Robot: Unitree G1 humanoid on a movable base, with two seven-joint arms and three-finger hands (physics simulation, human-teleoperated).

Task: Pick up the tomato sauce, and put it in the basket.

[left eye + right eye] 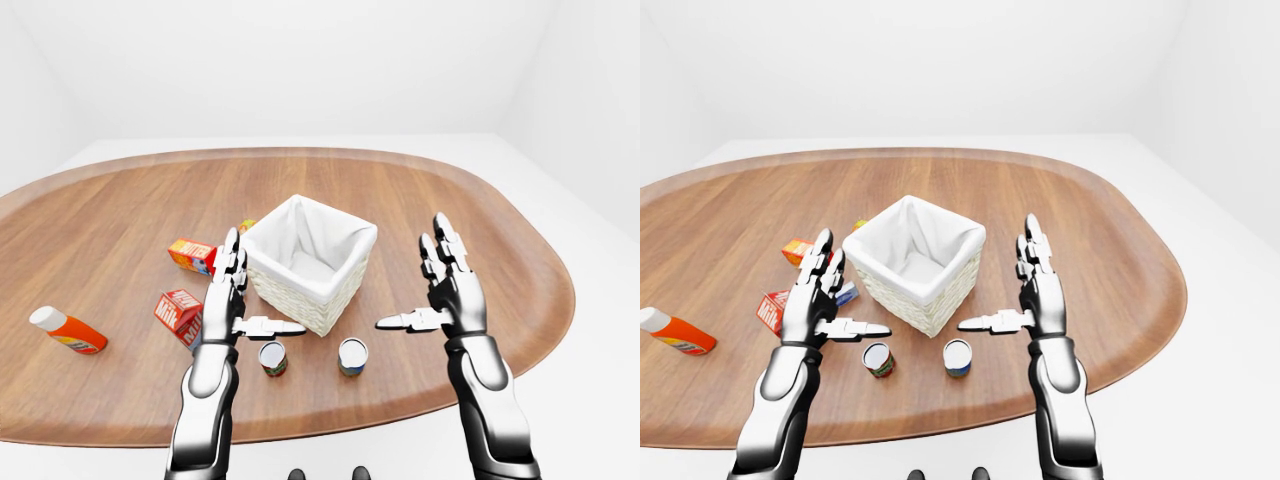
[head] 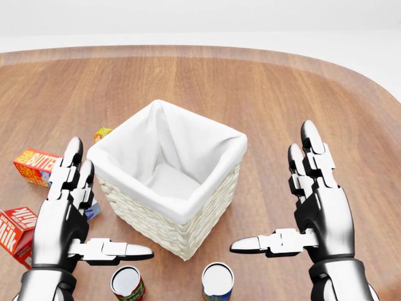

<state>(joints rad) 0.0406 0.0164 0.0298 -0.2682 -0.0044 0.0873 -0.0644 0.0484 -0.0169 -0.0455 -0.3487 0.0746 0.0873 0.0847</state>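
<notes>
Two small cans stand upright on the wooden table (image 1: 480, 230), just below the basket in the views. The left can (image 1: 273, 357) has a red and green label and looks like the tomato sauce. The right can (image 1: 352, 356) has a blue label. The white-lined wicker basket (image 1: 292, 303) stands at the table's middle and holds nothing I can see. My left hand (image 1: 245, 300) is open, left of the basket and above the left can. My right hand (image 1: 430, 290) is open, right of the basket. Neither hand touches anything.
A red milk carton (image 1: 180, 312) and an orange butter box (image 1: 192, 255) lie left of my left hand. An orange bottle (image 1: 68, 331) with a white cap lies at far left. A small yellow packet (image 1: 246, 225) peeks out behind the basket. The table's near edge runs just below the cans.
</notes>
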